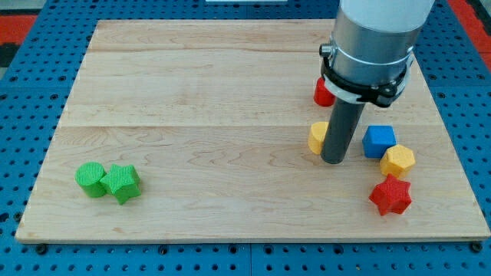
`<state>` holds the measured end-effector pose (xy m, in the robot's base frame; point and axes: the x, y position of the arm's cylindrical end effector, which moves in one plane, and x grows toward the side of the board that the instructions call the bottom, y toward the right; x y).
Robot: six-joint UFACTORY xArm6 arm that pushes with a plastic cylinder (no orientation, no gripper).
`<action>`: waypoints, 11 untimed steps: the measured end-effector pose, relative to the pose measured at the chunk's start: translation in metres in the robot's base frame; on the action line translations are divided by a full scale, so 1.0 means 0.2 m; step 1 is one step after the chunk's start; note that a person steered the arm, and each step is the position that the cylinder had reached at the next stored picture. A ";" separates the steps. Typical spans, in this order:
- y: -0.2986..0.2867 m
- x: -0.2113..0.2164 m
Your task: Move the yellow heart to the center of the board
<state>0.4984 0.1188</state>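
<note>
No readable labels or writing. No pincer here, just my tip (335,160), touching the right side of the yellow heart (317,137), right of tabletop (192,92) centre. Blue cube (379,141), yellow hexagon (397,161), red star (390,195) crowd near the right edge. Wide bare wood to the heart's left.

we see the yellow heart (317,137) lying flat on the wooden board, in its right half, about midway between the board's top and bottom edges and well in from the right edge. only its left part shows, a rounded yellow lobe; the rest is hidden behind the dark rod, so we cannot tell which way it points.
</note>
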 end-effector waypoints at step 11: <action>-0.38 -0.34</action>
